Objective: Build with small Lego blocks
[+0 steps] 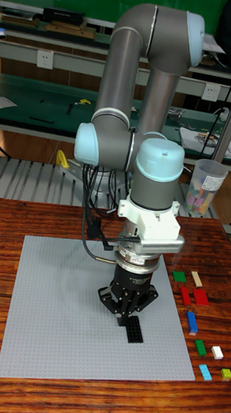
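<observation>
Arm: the UR5 is reaching down over the grey baseplate [57, 314], its wrist pointing straight down near the plate's right half.

Hand: the hand [131, 314] is sitting directly above a black block [132, 330]; its fingers are reaching down to the block's upper end, but whether they are clamping it or just parted around it I cannot tell from this view.

Black block: it is lying long-side toward the near edge of the plate, right of the plate's middle; whether it is already seated on the studs is not visible.

Spare blocks: they are lying in a loose column on the wooden counter [27, 213], just off the plate's right edge. From far to near there is a green block [179, 277], a tan block [196, 278], a red pair [194, 296], a blue block [192, 322], a second green block [200, 346], a white block [217, 352], a light blue block [206, 373] and a lime block [227, 374].

Cup: a clear plastic cup [205, 185] holding coloured pieces is standing toward the counter's far right corner.

Step in hand: judging by the pose, the arm is placing or pressing the black block onto the plate as the first piece of the build.

Next move calls for: a straight vertical press so the studs engage, then a clean release and a lift clear before travelling to the column along the right edge for another block.
</observation>
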Robot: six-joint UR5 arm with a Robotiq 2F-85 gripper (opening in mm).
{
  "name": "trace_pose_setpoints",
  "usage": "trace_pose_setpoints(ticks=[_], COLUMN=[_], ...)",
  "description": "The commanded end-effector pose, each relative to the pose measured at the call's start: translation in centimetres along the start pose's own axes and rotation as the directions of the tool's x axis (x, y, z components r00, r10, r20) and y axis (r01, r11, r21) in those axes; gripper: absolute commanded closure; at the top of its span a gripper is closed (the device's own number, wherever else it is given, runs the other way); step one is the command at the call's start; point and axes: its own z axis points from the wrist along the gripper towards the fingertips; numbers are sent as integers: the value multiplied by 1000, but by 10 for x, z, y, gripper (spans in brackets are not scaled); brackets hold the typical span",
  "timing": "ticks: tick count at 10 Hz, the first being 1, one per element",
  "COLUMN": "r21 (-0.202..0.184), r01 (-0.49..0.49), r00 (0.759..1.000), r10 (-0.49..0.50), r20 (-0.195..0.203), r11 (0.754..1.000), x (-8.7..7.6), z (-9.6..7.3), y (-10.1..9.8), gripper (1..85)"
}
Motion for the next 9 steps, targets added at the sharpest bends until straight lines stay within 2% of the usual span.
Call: trace_pose_setpoints(ticks=[1,4,9], r21=[-16,-19,-12], r01=[-12,-14,-19], r00=[1000,1000,1000], r10=[12,14,19], r20=[3,12,15], r11=[1000,1000,1000], x=[2,5,1], z=[-1,1,4], y=[1,4,9], gripper=[843,843,843])
